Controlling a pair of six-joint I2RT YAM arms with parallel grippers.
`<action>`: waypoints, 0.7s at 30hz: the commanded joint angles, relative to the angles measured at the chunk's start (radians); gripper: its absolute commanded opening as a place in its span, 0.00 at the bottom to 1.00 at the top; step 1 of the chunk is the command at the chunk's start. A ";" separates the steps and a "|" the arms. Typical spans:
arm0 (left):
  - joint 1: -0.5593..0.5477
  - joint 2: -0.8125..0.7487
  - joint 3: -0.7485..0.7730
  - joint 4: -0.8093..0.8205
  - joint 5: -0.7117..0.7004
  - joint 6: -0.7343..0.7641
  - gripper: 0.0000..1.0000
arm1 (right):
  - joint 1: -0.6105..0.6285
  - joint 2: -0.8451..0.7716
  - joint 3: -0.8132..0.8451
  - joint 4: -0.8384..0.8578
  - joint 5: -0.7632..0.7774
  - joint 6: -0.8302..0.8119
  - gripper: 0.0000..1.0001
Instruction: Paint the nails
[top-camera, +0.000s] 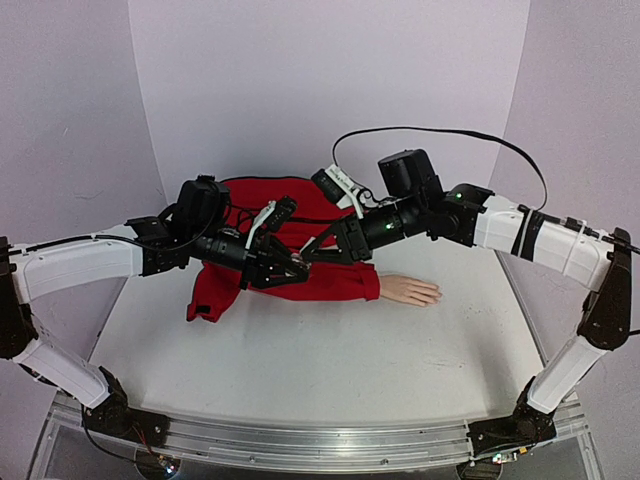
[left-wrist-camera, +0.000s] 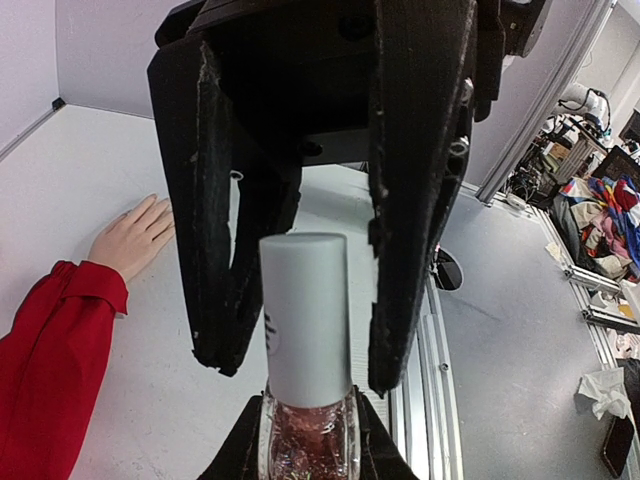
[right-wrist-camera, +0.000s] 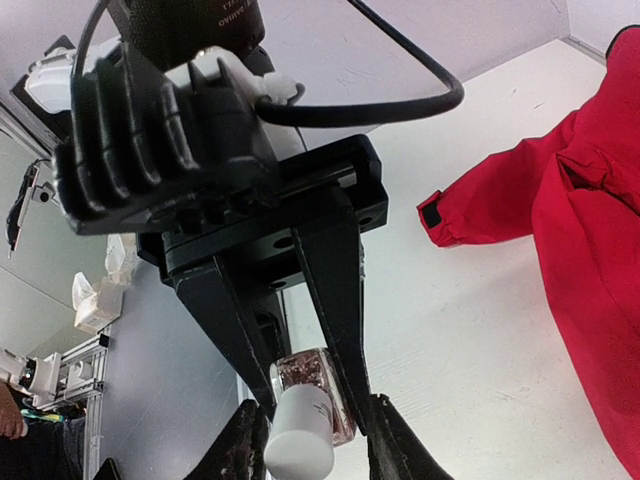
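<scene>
left gripper clamps nail-polish bottle holding pink glittery polish | right gripper spread around bottle's white cap, not touching | mannequin hand well apart from bottle

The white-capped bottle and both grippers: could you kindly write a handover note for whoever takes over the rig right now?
The left gripper is shut on the bottle, gripping its glass body near the red sleeve.
The right gripper is open, its fingers on either side of the white cap.
The mannequin hand lies on the table, apart from both grippers.
Done: the bottle is lifted. Left: unscrew the cap and paint the nails.
</scene>
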 joint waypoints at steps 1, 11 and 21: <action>0.000 -0.032 0.011 0.028 0.016 0.014 0.00 | -0.011 -0.011 0.036 0.050 -0.032 0.009 0.35; 0.000 -0.027 0.011 0.026 0.021 0.009 0.00 | -0.029 -0.028 0.014 0.075 -0.052 0.025 0.24; -0.002 -0.018 0.022 0.023 0.021 0.005 0.00 | -0.029 -0.027 0.014 0.076 -0.073 0.012 0.07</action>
